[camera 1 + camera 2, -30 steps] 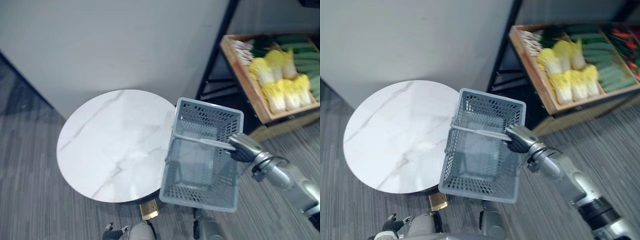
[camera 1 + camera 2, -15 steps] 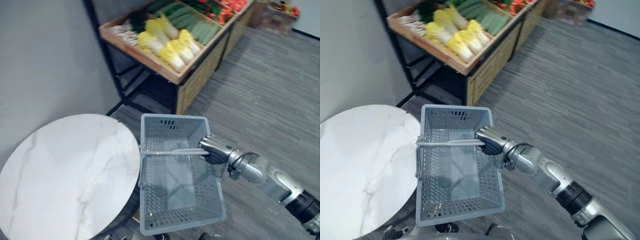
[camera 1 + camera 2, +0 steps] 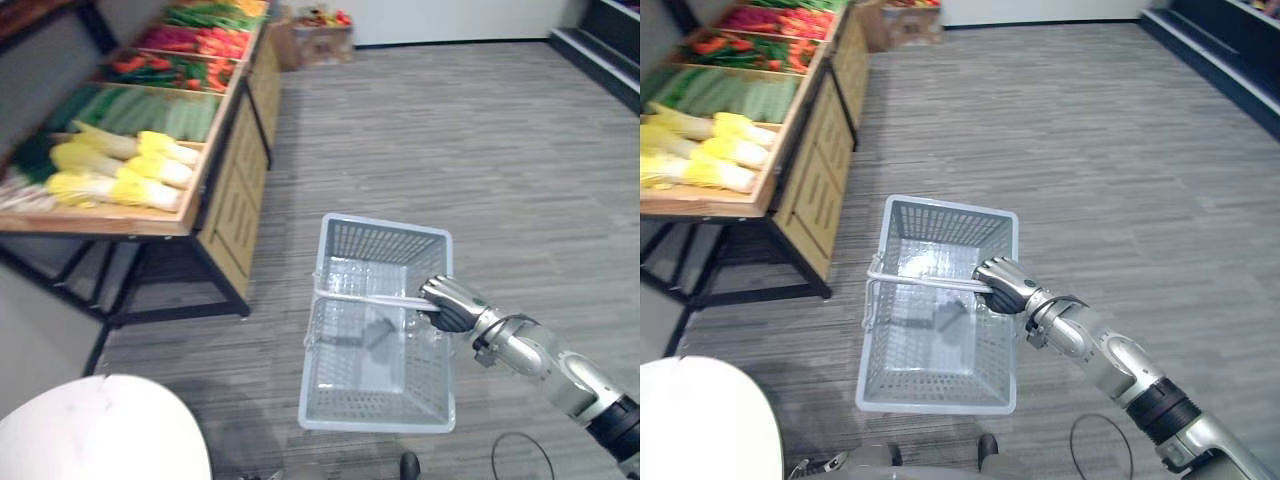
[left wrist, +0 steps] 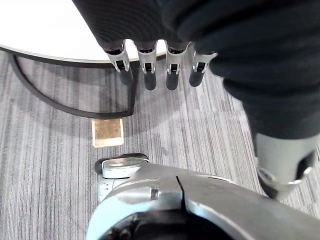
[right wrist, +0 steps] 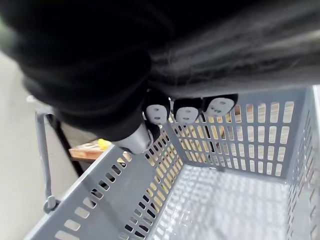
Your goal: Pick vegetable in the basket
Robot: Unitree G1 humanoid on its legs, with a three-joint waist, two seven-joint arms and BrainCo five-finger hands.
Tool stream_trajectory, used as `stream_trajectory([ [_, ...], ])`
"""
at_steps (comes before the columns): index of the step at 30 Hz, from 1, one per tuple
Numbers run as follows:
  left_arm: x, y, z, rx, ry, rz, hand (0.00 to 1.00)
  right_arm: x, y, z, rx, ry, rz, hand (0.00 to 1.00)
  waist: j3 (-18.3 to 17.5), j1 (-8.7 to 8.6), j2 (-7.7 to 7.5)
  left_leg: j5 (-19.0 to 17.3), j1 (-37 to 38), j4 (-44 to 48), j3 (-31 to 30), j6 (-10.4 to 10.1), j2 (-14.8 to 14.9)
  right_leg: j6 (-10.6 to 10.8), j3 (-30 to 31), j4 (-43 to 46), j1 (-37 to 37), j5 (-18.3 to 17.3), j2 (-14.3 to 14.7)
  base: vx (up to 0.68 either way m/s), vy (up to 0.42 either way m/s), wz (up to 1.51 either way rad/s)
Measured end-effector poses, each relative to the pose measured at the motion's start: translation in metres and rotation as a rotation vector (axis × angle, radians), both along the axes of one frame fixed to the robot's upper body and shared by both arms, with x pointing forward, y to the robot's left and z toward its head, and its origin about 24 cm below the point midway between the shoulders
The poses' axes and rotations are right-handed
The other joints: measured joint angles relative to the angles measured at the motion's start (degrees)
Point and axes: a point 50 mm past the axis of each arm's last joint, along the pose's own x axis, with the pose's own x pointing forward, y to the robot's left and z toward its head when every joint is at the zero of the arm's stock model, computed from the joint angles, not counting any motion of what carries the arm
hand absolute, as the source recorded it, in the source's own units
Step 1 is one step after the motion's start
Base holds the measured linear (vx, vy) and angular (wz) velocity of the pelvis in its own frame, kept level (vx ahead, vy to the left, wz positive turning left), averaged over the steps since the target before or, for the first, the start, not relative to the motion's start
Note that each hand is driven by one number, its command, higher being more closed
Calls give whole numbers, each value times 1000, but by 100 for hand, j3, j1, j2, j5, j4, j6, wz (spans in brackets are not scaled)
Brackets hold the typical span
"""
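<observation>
While my right hand curls round the handle of one grey basket, its mesh floor shows bare | vegetables lie in the wooden stand, well apart | left hand: fingers straight, relaxed.

Round white table, possibly marble

Floor from 12 to 4 o'clock: open, free passage. Stand blocks 9 to 11 o'clock; vegetables fill its top trays. Table blocks 7 to 8 o'clock. Bare floor lies between stand and basket. Basket at centre: mouth open upward, crossed by the handle, right hand curled round its 3 o'clock end.
</observation>
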Motion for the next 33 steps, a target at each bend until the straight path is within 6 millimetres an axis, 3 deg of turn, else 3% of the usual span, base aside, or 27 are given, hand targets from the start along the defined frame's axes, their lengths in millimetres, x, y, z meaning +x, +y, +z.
stream_trajectory([
  [2, 7, 5, 2, 13, -19, -7, 0, 2, -5, -2, -18, 14, -17, 100, 84, -36, -142, 9, -36, -31, 136, 58, -173, 151, 147, -113, -64, 105, -140, 28, 182, -29],
  [6, 16, 2, 3, 8, -37, -39, 0, 0, -25, -11, 15, 72, -110, 100, 118, -34, -91, 44, -10, -156, 269, 157, -508, 351, 200, -319, -63, 237, -488, 5, 168, -10],
  [12, 18, 5, 4, 11, -42, -67, 0, -12, -42, -33, 76, 156, -211, 100, 153, -23, -141, -70, 25, -165, 441, 301, -623, 453, 378, -71, -267, 167, -531, -20, 56, -17],
  [15, 19, 8, 5, 15, -43, -88, 0, -17, -60, -45, 100, 196, -319, 100, 302, -51, -247, -379, 92, 127, 398, 419, -700, 406, 416, 856, -475, -345, -558, -25, 15, -8],
  [16, 21, 7, 5, 14, -47, -99, 0, -17, -68, -49, 104, 207, -374, 100, 429, -50, -239, -513, 196, 218, 388, 491, -664, 342, 282, 1671, -724, -415, -494, -65, 6, -21],
  [18, 23, 9, 6, 19, -50, -101, 0, -17, -72, -49, 109, 207, -393, 100, 497, -84, -180, -532, 298, 215, 372, 525, -660, 220, 117, 2375, -998, -334, -497, -42, 14, -4],
  [20, 24, 15, 7, 35, -54, -109, 0, -16, -74, -48, 156, 185, -434, 100, 682, -262, -199, -533, 487, 176, 228, 634, -590, -53, -190, 3068, -1300, -218, -538, 66, 12, 17],
  [22, 30, 16, 9, 41, -65, -117, 0, -14, -82, -53, 193, 179, -497, 100, 712, -319, -203, -560, 514, 141, 209, 619, -473, -116, -581, 2584, -1429, -291, -548, 121, -8, 5],
  [26, 51, 13, 13, 38, -118, -131, 0, -15, -104, -58, 211, 174, -623, 100, 793, -380, -225, -683, 666, -4, -48, 484, -380, 289, -695, 598, -1463, 27, -693, 272, -119, 30],
  [27, 55, 12, 14, 38, -128, -131, 0, -19, -113, -66, 201, 204, -673, 100, 819, -406, -253, -833, 864, -46, -152, 333, -352, 437, -668, -29, -1469, 155, -841, 317, -170, 35],
  [29, 54, 16, 15, 49, -135, -124, 0, -25, -119, -73, 214, 227, -736, 100, 837, -459, -381, -1085, 1100, -65, -358, 113, -359, 445, -624, -89, -1465, 159, -1037, 453, -325, 60],
  [30, 53, 18, 15, 53, -133, -112, 0, -28, -123, -74, 213, 231, -760, 100, 799, -528, -380, -1242, 1230, -69, -459, -13, -260, 522, -634, 115, -1501, 554, -1028, 512, -409, 67],
  [31, 54, 11, 14, 34, -137, -106, 0, -32, -129, -74, 216, 230, -790, 100, 689, -534, -131, -1317, 1260, -111, -561, -43, 19, 601, -768, 563, -1668, 665, -844, 719, -462, 52],
  [32, 53, 2, 12, 7, -139, -98, 0, -35, -136, -73, 224, 221, -822, 100, 517, -497, 140, -1200, 1217, 26, -778, -102, 284, 497, -939, 917, -1821, 609, -576, 618, -352, 25],
  [33, 54, -2, 11, -3, -145, -92, 0, -33, -135, -72, 230, 217, -822, 100, 513, -475, 187, -1051, 1150, 230, -891, -126, 383, 304, -984, 1100, -1839, 487, -459, 727, -427, 0],
])
